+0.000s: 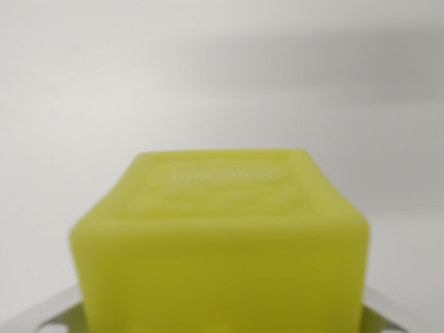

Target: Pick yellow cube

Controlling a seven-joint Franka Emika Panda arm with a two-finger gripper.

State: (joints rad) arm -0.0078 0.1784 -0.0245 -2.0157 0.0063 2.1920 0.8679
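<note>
Yellow-green and blurred from closeness, the yellow cube (220,243) fills the lower middle of the wrist view, its top face carrying a faint embossed pattern too soft to read. At the lower left and lower right corners, pale metallic parts of the end effector (222,316) show just beside the cube's sides; whether they clench it cannot be told. Behind, a plain white surface (222,69) fills the upper frame.

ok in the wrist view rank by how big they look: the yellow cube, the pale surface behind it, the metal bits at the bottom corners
1. Pale surface, filling most of the frame.
2. Yellow cube, though its nearness to the camera inflates it.
3. Metal bits, only slivers showing beside the cube; probably the end effector, too blurred to tell.
</note>
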